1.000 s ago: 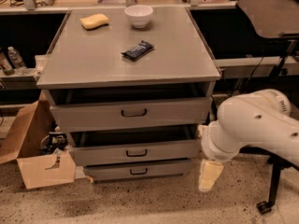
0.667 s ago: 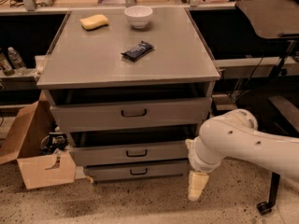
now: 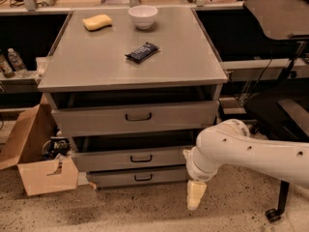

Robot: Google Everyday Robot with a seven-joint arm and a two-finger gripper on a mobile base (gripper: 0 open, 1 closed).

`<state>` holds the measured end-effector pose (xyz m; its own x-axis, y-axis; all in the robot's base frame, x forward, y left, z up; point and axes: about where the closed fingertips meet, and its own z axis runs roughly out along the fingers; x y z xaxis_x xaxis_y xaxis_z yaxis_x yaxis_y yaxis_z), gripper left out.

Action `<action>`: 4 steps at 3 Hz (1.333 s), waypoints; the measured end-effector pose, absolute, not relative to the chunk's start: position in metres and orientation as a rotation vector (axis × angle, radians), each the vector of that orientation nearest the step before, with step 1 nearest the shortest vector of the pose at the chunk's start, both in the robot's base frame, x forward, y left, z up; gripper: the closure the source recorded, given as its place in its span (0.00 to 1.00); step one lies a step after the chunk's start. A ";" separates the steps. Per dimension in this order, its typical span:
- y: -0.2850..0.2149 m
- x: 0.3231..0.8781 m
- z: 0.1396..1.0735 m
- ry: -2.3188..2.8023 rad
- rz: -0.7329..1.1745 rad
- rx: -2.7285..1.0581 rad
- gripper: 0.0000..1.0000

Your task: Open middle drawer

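The middle drawer [image 3: 111, 159] is the medium-height grey front in the grey cabinet, with a small dark loop handle [image 3: 141, 158] at its centre. A dark gap shows above its front. My gripper [image 3: 195, 196] is the cream tip of the white arm [image 3: 251, 153] that reaches in from the right. It points down at the floor, just right of and below the middle drawer's right end, beside the lowest drawer [image 3: 143, 177]. It holds nothing that I can see.
The taller top drawer [image 3: 138, 116] sits above, also with a gap over it. On the cabinet top [image 3: 96, 66] are a white bowl [image 3: 143, 16], a yellow sponge [image 3: 97, 21] and a dark snack bar [image 3: 142, 51]. An open cardboard box [image 3: 34, 153] stands at the left. Black furniture with a caster [image 3: 272, 214] is at the right.
The arm has swung left and closer to the cabinet. The gripper now hangs by the right ends of the lower drawers. The drawers have not moved.
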<state>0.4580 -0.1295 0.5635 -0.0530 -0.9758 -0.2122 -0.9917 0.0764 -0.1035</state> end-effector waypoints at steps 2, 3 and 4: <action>-0.126 0.531 0.516 1.994 -0.058 -2.047 0.00; -0.120 0.578 0.483 1.902 -0.033 -2.116 0.00; -0.119 0.602 0.454 1.893 0.005 -2.130 0.00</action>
<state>0.6021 -0.1186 0.4544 0.1361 -0.9715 -0.1942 -0.9726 -0.0937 -0.2129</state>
